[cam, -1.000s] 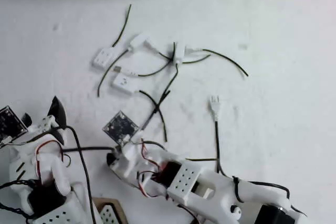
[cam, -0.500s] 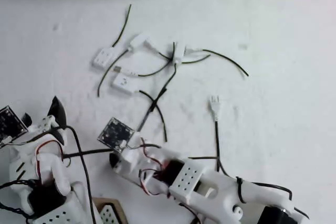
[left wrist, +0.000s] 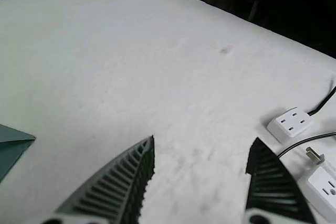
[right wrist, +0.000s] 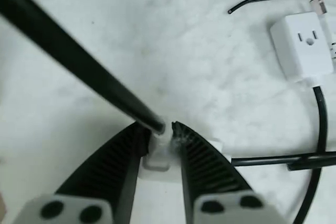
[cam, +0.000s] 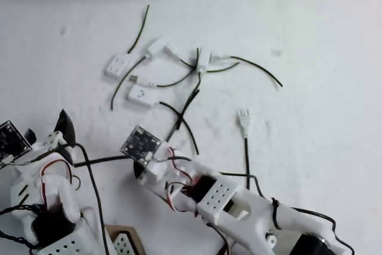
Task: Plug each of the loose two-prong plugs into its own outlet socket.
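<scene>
Clamping white plug (right wrist: 157,157) by its body, right gripper (right wrist: 160,132) is hovering low over table (cam: 310,40), black cord (right wrist: 79,59) trailing out. Left gripper (left wrist: 202,156) is idling, jaws apart, empty. Advising: squaring prongs to socket (right wrist: 304,51) slots before pushing, watching cord drag.

Left arm (cam: 51,192) sits folded at the lower-left corner of the high view, its end effector (left wrist: 202,148) pointing forward with jaws spread wide apart, while right arm (cam: 221,198) stretches in from lower right toward centre, end effector (right wrist: 160,129) angled down, jaws clamped on a white plug (right wrist: 156,158).
</scene>
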